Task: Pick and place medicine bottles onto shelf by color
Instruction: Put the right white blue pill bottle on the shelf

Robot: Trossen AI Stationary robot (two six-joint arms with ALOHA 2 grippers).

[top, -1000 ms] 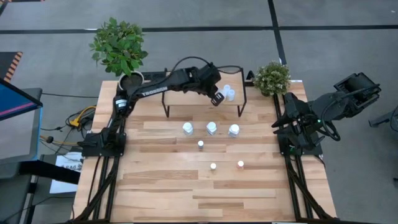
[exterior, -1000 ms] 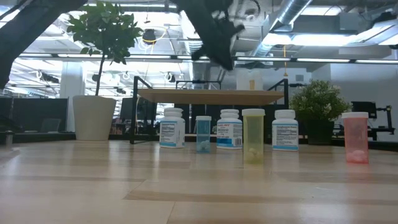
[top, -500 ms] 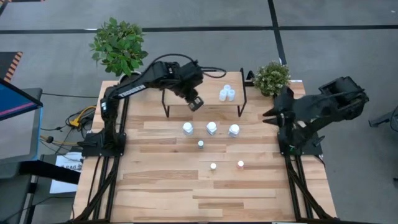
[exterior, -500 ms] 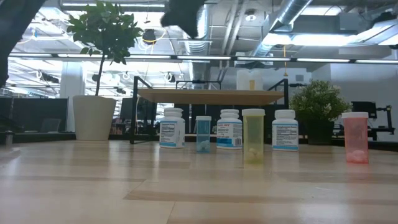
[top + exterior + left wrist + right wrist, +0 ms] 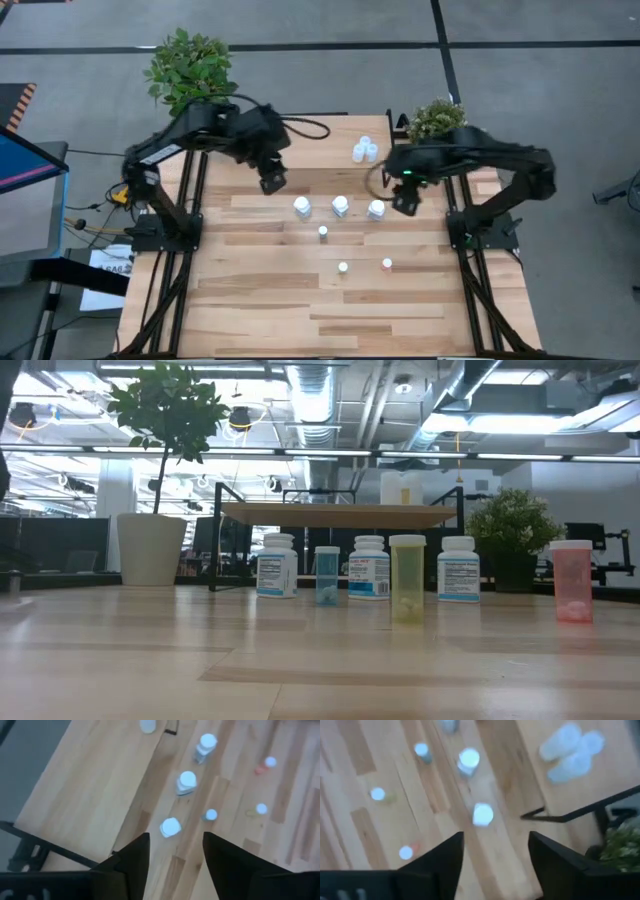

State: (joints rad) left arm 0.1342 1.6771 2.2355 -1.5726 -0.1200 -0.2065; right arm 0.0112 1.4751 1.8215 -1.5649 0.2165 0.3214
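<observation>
While the right gripper (image 5: 405, 203) hangs with fingers parted and empty just beside the white bottle (image 5: 376, 209) at the right end of the row in front of the shelf (image 5: 325, 135), judged next pick is that bottle: centre the jaws over its cap, drop straight down, close below the cap. Left gripper (image 5: 273, 183) is released too, empty, off the shelf's left front corner. Three white bottles (image 5: 364, 151) stand clustered on the shelf's right part.
</observation>
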